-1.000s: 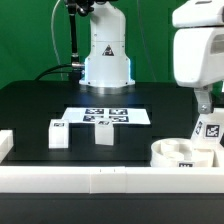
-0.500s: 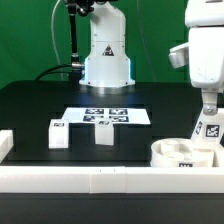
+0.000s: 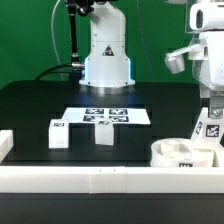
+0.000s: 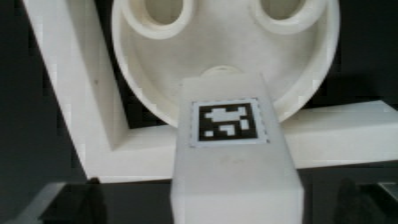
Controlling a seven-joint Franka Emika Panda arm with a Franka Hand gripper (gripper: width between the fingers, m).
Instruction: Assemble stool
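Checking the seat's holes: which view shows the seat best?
The wrist view: the seat is close up, two holes plain, a tagged leg in front. The exterior view shows the seat small, low-angled, holes unclear.

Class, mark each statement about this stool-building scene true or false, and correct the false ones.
1. A leg and a second leg stand on the table, apart from the seat. True.
2. The seat lies at the exterior view's left. False: it lies at the exterior view's right.
3. The gripper is clamped on a leg. False: it is open, above the third leg at the seat.
4. The seat has round holes. True.
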